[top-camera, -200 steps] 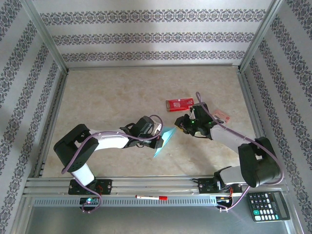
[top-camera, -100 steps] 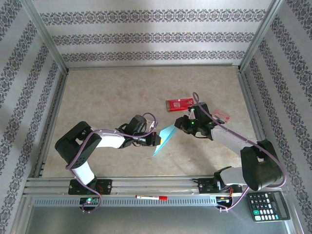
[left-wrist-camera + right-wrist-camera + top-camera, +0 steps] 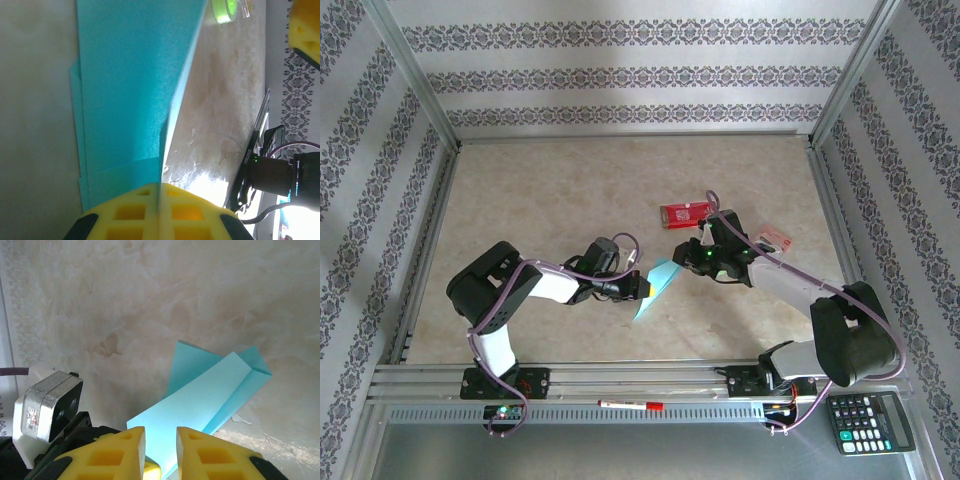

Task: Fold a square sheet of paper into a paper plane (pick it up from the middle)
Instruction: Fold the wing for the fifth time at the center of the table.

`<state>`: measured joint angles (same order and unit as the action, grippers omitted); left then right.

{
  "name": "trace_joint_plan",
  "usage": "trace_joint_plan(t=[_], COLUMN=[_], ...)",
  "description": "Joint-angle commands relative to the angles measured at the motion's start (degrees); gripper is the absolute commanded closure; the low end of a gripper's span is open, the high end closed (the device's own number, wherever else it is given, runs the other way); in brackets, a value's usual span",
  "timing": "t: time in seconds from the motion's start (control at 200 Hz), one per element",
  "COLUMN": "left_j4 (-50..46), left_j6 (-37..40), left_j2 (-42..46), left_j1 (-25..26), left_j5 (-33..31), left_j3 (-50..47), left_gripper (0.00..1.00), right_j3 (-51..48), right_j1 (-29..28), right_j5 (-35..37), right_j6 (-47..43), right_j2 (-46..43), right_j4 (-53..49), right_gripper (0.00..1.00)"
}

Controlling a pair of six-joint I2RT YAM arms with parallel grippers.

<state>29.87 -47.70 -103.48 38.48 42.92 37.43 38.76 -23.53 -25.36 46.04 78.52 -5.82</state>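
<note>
The square sheet of paper [image 3: 657,284] is light blue and folded into a slim, pointed paper plane shape with long flaps [image 3: 210,392]. My left gripper [image 3: 637,287] is shut on it, and the paper's folded edge [image 3: 130,85] stands upright between the yellow fingertips [image 3: 161,200]. My right gripper [image 3: 686,258] hovers just right of the plane's upper end. It is open by a narrow gap [image 3: 160,445], with a flat flap showing beyond that gap and nothing pinched.
A red packet [image 3: 685,212] lies behind the right gripper, and a second reddish item [image 3: 773,238] lies by the right forearm. A small green ring [image 3: 225,9] sits beyond the paper. A pen [image 3: 631,405] and a calculator [image 3: 868,420] rest on the front rail.
The left gripper and paper stayed nearly in place, and the left arm's elbow swung right. The right gripper moved left, closer to the plane's upper end.
</note>
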Motion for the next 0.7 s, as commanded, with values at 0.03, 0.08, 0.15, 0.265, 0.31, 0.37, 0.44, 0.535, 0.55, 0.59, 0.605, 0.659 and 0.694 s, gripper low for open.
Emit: trace_joint_plan(t=[0.03,0.08,0.15,0.265,0.31,0.37,0.44,0.535,0.55,0.59,0.605,0.659,0.694], left_j4=[4.7,4.7,4.8,4.5,4.5,4.7,5.1,4.8,4.8,4.6,4.6,4.8,5.5], left_j6=[-2.0,-2.2,-2.2,-2.4,-2.6,-3.0,-3.4,-3.5,-3.5,-3.8,-3.9,-4.6,-5.4], left_j2=[-1.5,-1.9,-2.4,-3.0,-3.1,-3.3,-3.3,-2.8,-2.6,-2.4,-2.2,-1.8,-1.7], left_j1=[-0.9,-1.0,-1.2,-1.4,-1.4,-1.6,-1.7,-1.8,-1.8,-1.8,-1.8,-1.8,-1.8], left_j5=[1.6,1.6,1.7,1.8,1.9,1.9,2.2,2.3,2.4,2.5,2.5,2.6,2.8], left_j3=[-0.7,-0.7,-0.8,-0.7,-0.8,-0.8,-1.0,-0.8,-0.6,-0.5,-0.4,-0.1,-0.1], left_gripper=[1.00,1.00,1.00,1.00,1.00,1.00,1.00,1.00,1.00,1.00,1.00,1.00,1.00], right_j3=[1.4,1.7,1.8,2.0,2.3,2.6,2.8,3.2,3.2,3.2,3.2,3.5,3.8], right_j1=[-1.1,-1.3,-1.8,-2.6,-3.1,-3.7,-4.2,-4.4,-4.4,-4.4,-4.4,-4.3,-4.2], right_j5=[0.1,0.1,0.1,0.1,0.1,0.1,0.0,-0.4,-0.5,-0.6,-0.6,-1.0,-1.4], right_j6=[-1.3,-1.5,-1.8,-2.4,-2.6,-3.0,-3.3,-3.7,-3.7,-3.8,-3.9,-4.3,-4.6], right_j2=[1.0,1.2,1.5,2.3,2.7,3.4,4.1,4.8,4.9,5.1,5.1,5.2,5.1], right_j4=[-0.4,-0.4,-0.4,-0.3,-0.3,-0.4,-0.4,-0.4,-0.5,-0.5,-0.6,-0.8,-1.1], right_gripper=[0.77,0.77,0.77,0.77,0.78,0.78,0.78,0.78,0.78,0.78,0.78,0.78,0.78])
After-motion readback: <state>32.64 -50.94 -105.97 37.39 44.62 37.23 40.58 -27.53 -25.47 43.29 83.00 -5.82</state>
